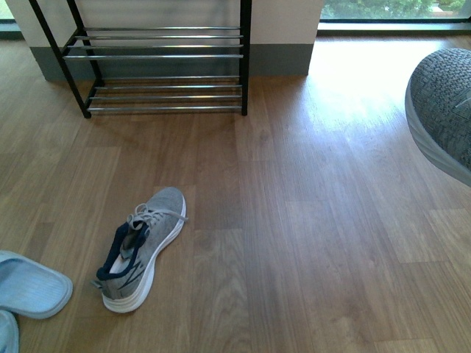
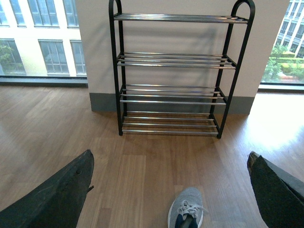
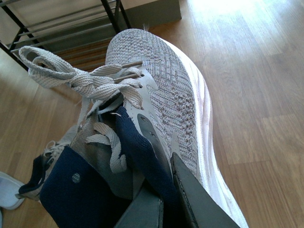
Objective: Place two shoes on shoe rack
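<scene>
A black metal shoe rack with shiny rod shelves (image 1: 162, 73) stands against the wall at about 11 o'clock in the front view. It sits on the brown wooden floor (image 1: 331, 220).

One grey knit sneaker with a white sole and dark blue collar (image 1: 143, 250) lies on the floor at about 7 o'clock. It is well apart from the rack. Its toe points toward 1 o'clock. Two pale blue rubber slippers (image 1: 29, 283) lie at about 8 o'clock, cut off by the edge of the picture. They are near the heel of the sneaker but do not touch it.

The second grey knit sneaker (image 1: 445, 110) is up in the air at about 3 o'clock. Only part of it shows there. The right wrist view shows it up close. The right gripper (image 3: 161, 183) pinches this sneaker at its dark blue collar. One dark finger (image 3: 194, 199) lies along the outside of the shoe. The white laces (image 3: 71, 78) are loose. The toe points toward the rack.

The left gripper (image 2: 170, 159) is spread wide with nothing in it. The left wrist view shows the rack straight ahead, with four shelves. The toe of the sneaker on the floor peeks in between the two dark fingers (image 2: 52, 194), well apart from them.
</scene>
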